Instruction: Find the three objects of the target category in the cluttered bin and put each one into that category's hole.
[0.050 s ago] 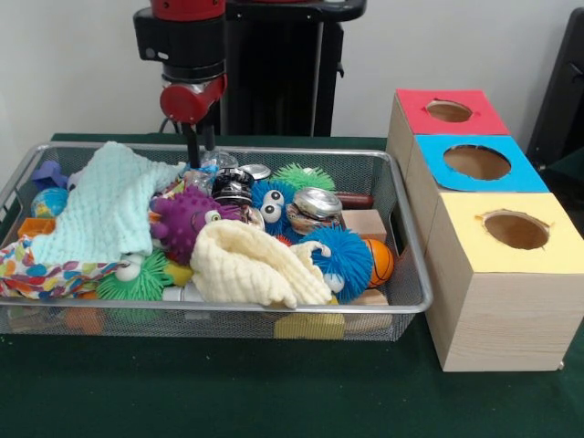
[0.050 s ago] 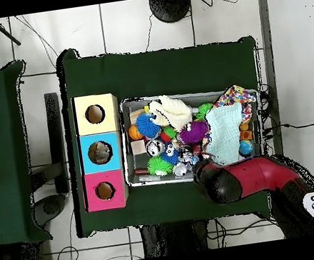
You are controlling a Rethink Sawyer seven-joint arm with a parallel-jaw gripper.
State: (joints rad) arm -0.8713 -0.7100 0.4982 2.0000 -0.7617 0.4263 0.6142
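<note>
Gripper is down at the bin's far edge, left of centre in the front view, fingers pointing straight down into the clutter beside the mint cloth. Fingers look close together, but I cannot tell whether they are apart or clamped on anything; the tips are lost among the toys. In the overhead view the arm comes in from the lower right and its head covers the bin's bottom edge.

The bin sits on the green table, long axis left-right in the front view. Contents:
- mint cloth over the left part, draped towards the far left corner
- patterned cloth at the near left corner
- cream cloth bunched at the near edge, centre
- purple spiky toy in the middle, blue furry toy right of centre, green spiky toys near left and far centre
- shiny metal cans around the centre, lying tilted, but the rightmost one stands roughly upright, lid up
- orange ball against the right wall
- wooden blocks near the right wall

Three wooden boxes stand in a row just beside the bin's right side, each with a round hole on top: red farthest, blue in the middle, yellow nearest. Something dark shows in the blue box's hole in the overhead view; cannot tell what.
</note>
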